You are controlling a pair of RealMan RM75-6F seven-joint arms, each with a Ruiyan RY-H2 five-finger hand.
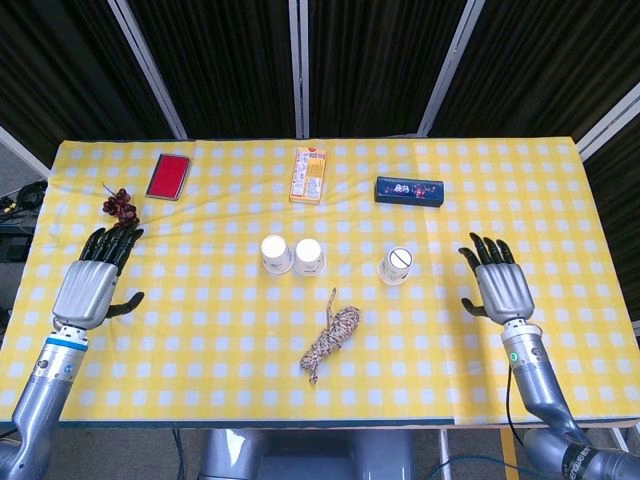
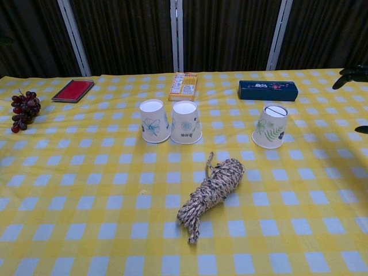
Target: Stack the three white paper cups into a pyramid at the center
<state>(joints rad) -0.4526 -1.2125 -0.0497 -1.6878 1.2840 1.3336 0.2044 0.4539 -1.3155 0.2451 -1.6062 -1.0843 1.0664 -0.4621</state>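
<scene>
Three white paper cups with leaf prints stand upside down on the yellow checked table. Two touch side by side near the centre: the left cup (image 1: 275, 254) (image 2: 154, 121) and the middle cup (image 1: 308, 257) (image 2: 186, 122). The third cup (image 1: 396, 266) (image 2: 270, 126) stands apart to their right. My left hand (image 1: 93, 279) hovers open near the table's left edge, holding nothing. My right hand (image 1: 497, 283) is open to the right of the third cup, fingers spread; only its fingertips (image 2: 352, 73) show at the chest view's right edge.
A coil of rope (image 1: 331, 340) (image 2: 212, 189) lies in front of the cups. At the back lie a red case (image 1: 168, 176), an orange box (image 1: 309, 174) and a dark blue box (image 1: 408, 190). Grapes (image 1: 119, 206) sit just beyond my left hand.
</scene>
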